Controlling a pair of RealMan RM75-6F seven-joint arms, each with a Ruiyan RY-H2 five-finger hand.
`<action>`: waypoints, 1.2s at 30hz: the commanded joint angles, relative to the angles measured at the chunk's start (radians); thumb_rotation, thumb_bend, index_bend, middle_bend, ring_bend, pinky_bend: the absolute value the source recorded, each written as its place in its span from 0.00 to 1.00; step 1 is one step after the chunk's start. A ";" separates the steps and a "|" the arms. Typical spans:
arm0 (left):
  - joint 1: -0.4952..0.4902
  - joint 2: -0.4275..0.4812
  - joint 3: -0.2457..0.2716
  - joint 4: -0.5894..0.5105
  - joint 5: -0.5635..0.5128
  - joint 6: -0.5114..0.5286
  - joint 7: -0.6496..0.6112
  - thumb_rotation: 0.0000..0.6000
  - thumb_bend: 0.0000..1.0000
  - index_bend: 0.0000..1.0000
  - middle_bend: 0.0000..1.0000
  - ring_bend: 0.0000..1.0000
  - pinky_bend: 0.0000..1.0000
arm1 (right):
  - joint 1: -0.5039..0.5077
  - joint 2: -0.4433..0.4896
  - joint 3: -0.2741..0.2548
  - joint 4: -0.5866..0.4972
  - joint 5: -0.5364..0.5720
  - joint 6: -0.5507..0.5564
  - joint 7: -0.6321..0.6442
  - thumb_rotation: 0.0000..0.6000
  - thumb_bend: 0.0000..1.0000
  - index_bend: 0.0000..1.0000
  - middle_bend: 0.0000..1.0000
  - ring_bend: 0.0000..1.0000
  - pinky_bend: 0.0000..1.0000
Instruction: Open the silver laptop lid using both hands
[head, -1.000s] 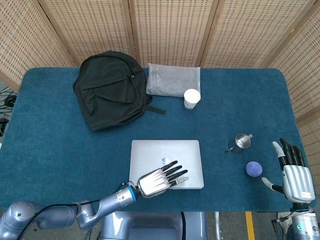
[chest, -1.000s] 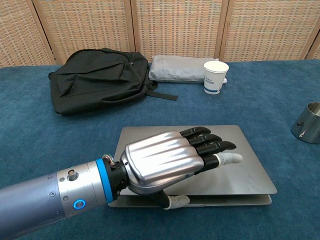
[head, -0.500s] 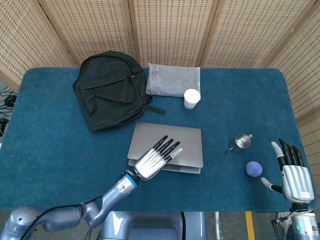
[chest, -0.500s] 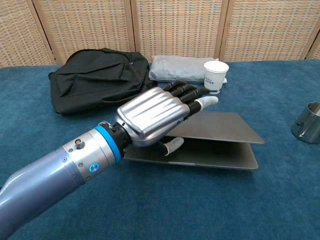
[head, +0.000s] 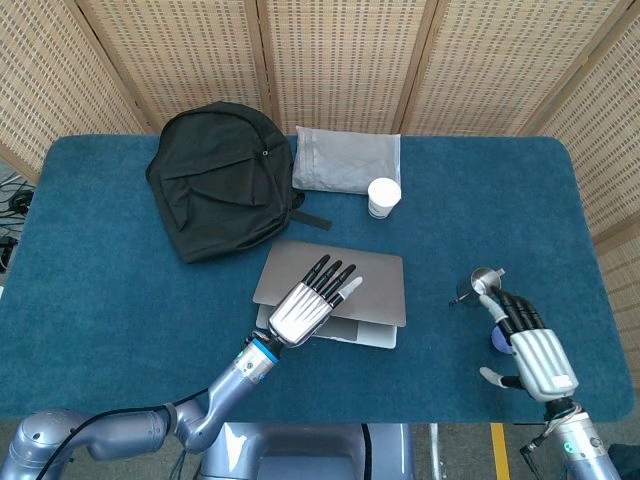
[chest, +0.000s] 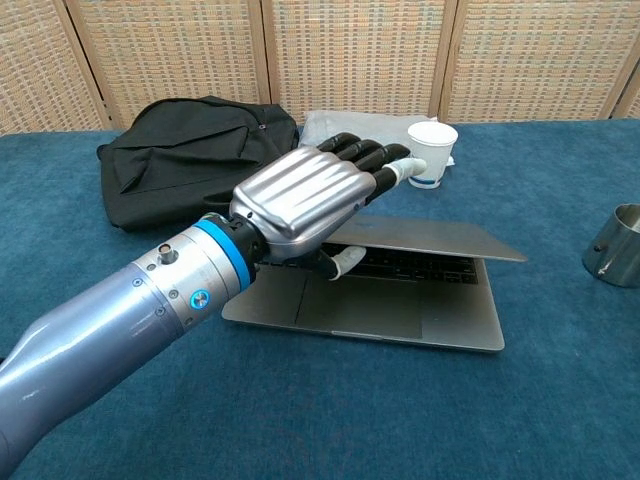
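Silver laptop (head: 375, 290) at table centre, lid partly raised, keyboard showing under it in chest view. My left hand (head: 303, 308) on lid's front-left edge: fingers (chest: 372, 158) flat on top, thumb (chest: 338, 262) tucked under, lid pinched between. My right hand (head: 535, 355) right of laptop, well apart from it, fingers spread, holding nothing. Purple ball (head: 497, 340) peeks out beneath that hand. Steel cup (head: 484, 281) just beyond it. Behind laptop: black backpack (head: 222, 180), grey pouch (head: 346, 157), paper cup (head: 383, 196).
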 joint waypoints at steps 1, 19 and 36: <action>-0.005 0.007 -0.005 -0.009 -0.008 0.004 0.007 1.00 0.47 0.00 0.00 0.00 0.00 | 0.079 0.000 -0.033 0.020 -0.071 -0.090 0.112 1.00 0.44 0.16 0.12 0.04 0.21; -0.025 0.046 -0.001 -0.051 -0.033 0.010 0.016 1.00 0.47 0.00 0.00 0.00 0.00 | 0.196 -0.175 -0.063 0.139 -0.137 -0.222 0.032 1.00 0.84 0.25 0.21 0.15 0.25; -0.031 0.064 0.003 -0.034 -0.043 0.032 -0.030 1.00 0.47 0.00 0.00 0.00 0.00 | 0.249 -0.335 -0.006 0.168 0.046 -0.350 -0.231 1.00 0.91 0.25 0.15 0.13 0.25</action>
